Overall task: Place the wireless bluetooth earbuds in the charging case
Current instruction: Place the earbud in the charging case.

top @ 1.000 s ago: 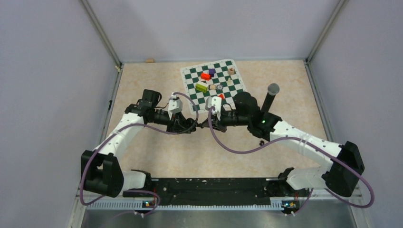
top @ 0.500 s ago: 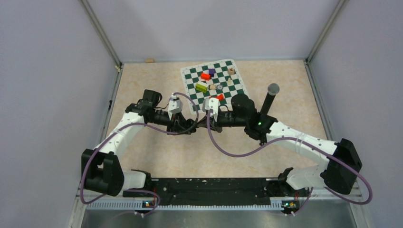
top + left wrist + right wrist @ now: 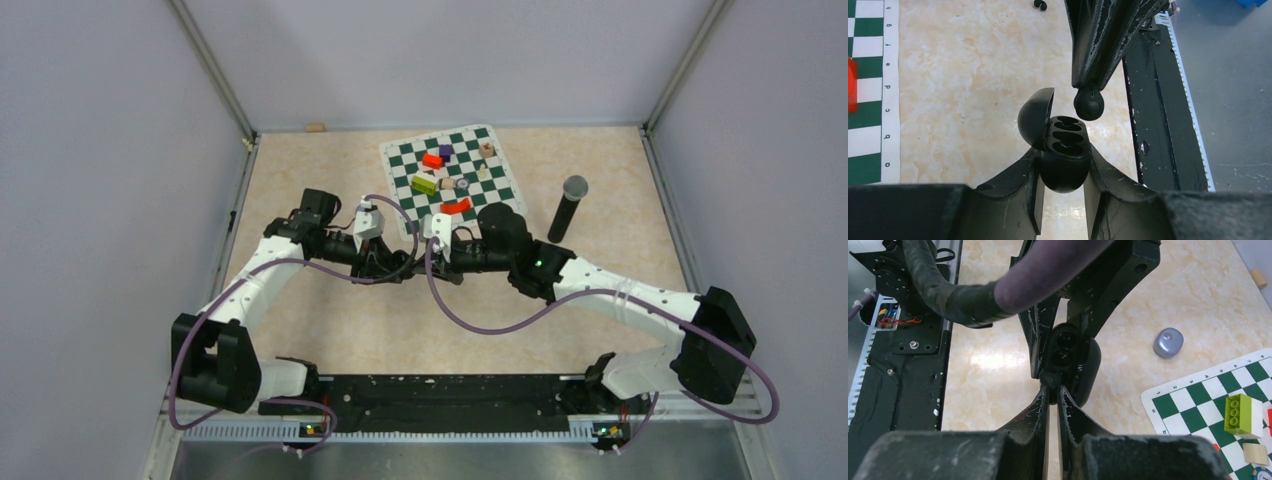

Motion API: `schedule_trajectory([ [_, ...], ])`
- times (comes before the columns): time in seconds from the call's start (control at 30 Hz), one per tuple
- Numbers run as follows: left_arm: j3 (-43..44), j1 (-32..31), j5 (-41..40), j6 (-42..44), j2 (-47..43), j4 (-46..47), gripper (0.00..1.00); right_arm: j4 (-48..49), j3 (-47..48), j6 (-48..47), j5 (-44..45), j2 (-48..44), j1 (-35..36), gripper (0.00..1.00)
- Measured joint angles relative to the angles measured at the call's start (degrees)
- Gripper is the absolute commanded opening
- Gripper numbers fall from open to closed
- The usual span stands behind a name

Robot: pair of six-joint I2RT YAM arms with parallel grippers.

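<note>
My left gripper (image 3: 1064,158) is shut on the black charging case (image 3: 1064,172), which is held above the table with its lid (image 3: 1034,117) open and both sockets showing. My right gripper (image 3: 1053,388) is shut on a black earbud (image 3: 1089,103), held at the fingertips just above the rim of the case (image 3: 1072,356). In the top view the two grippers meet tip to tip, left gripper (image 3: 403,262) and right gripper (image 3: 426,257). A second black earbud (image 3: 1040,4) lies on the table beyond them.
A green-and-white chessboard (image 3: 492,192) with coloured blocks lies at the back. A black microphone (image 3: 566,208) lies to its right. A pale lilac rounded object (image 3: 1168,342) rests on the table near the board's corner. The black base rail (image 3: 1158,115) runs along the near edge.
My right arm has shifted slightly left, keeping the black earbud close to the open case. The microphone now shows in full. The left arm has stayed still.
</note>
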Motion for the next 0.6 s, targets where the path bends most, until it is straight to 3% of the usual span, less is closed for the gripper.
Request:
schedule_trajectory([
  [0.6, 0.0, 0.07, -0.26, 0.2, 0.31, -0.44, 0.0, 0.98, -0.37, -1.49, 4.61, 2.05, 1.53, 0.05],
])
